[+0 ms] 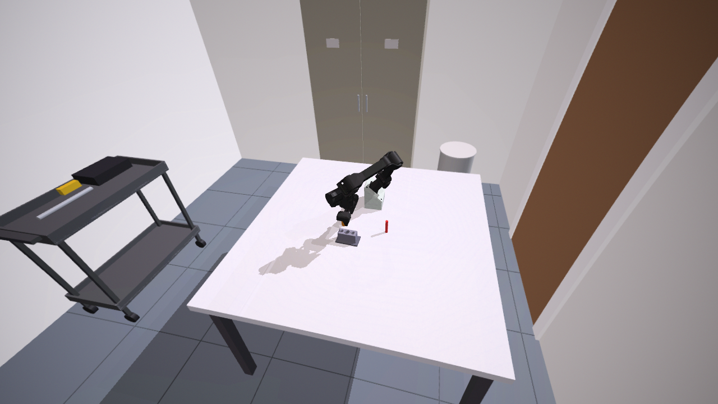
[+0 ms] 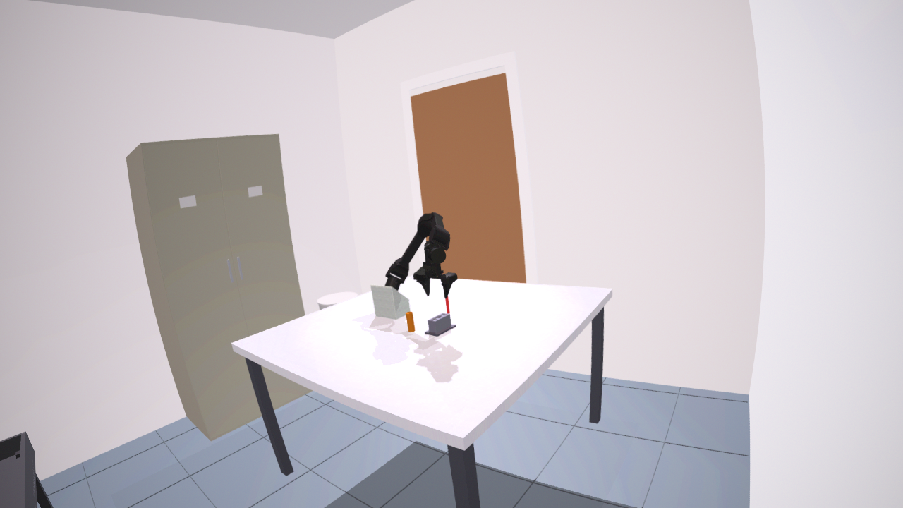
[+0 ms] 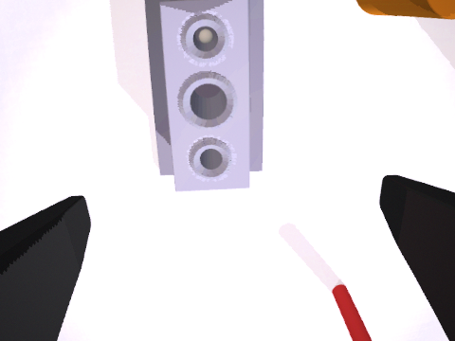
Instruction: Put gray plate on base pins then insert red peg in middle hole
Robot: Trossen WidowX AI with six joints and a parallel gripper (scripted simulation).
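The gray plate (image 1: 346, 237) (image 2: 439, 324) (image 3: 242, 133) is a thick block with three holes in a row. It sits on the dark base (image 1: 355, 243) (image 2: 449, 327) (image 3: 256, 142) and looks level, with no gap visible. A pale pin tip shows in one end hole in the wrist view; no pin is visible in the other end hole. The middle hole is empty. The red peg (image 1: 386, 226) (image 2: 447, 306) (image 3: 352, 313) stands upright on the table, apart from the base. My gripper (image 2: 437, 295) (image 3: 237, 200) is wide open and empty, above the plate and clear of it.
An orange cylinder (image 2: 410, 321) (image 3: 408, 8) stands beside the base, mostly hidden behind my gripper in the top view. A pale wedge-shaped block (image 1: 373, 201) (image 2: 390, 303) stands at the arm's foot. A dark cart (image 1: 115, 201) is left of the table (image 1: 426, 291) (image 2: 492, 360).
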